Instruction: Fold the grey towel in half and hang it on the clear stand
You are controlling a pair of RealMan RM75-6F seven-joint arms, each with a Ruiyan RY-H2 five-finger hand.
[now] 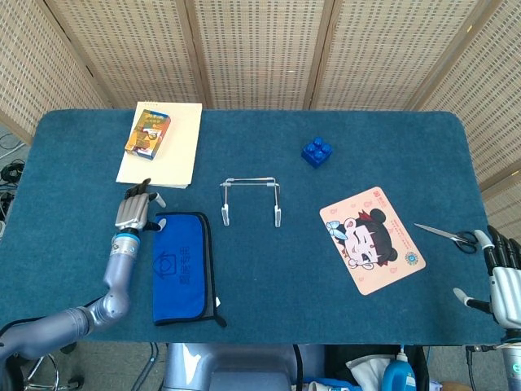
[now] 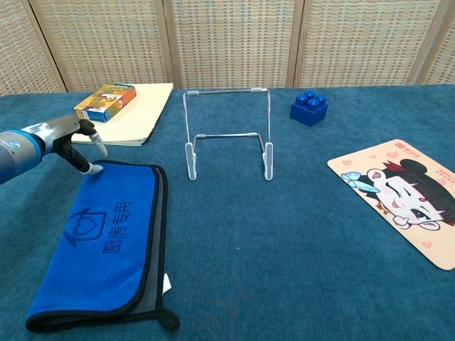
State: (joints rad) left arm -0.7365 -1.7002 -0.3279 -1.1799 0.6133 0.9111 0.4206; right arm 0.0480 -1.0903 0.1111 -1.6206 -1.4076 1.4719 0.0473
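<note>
The towel (image 1: 181,267) lies folded on the table's near left, blue side up with a dark logo and a grey layer showing along its right edge (image 2: 106,241). The clear wire stand (image 1: 251,199) stands upright just right of the towel's far end (image 2: 227,135), with nothing on it. My left hand (image 1: 133,210) hovers at the towel's far left corner, fingers apart, one fingertip (image 2: 92,169) down at the corner's edge, holding nothing. My right hand (image 1: 502,277) hovers open at the table's near right edge, seen only in the head view.
A blue toy brick (image 1: 317,151) sits behind the stand to the right. A cartoon mat (image 1: 372,239) lies right of centre, with scissors (image 1: 446,235) to the right of it. A small box (image 1: 147,133) rests on a cream folder (image 1: 175,151) at the far left.
</note>
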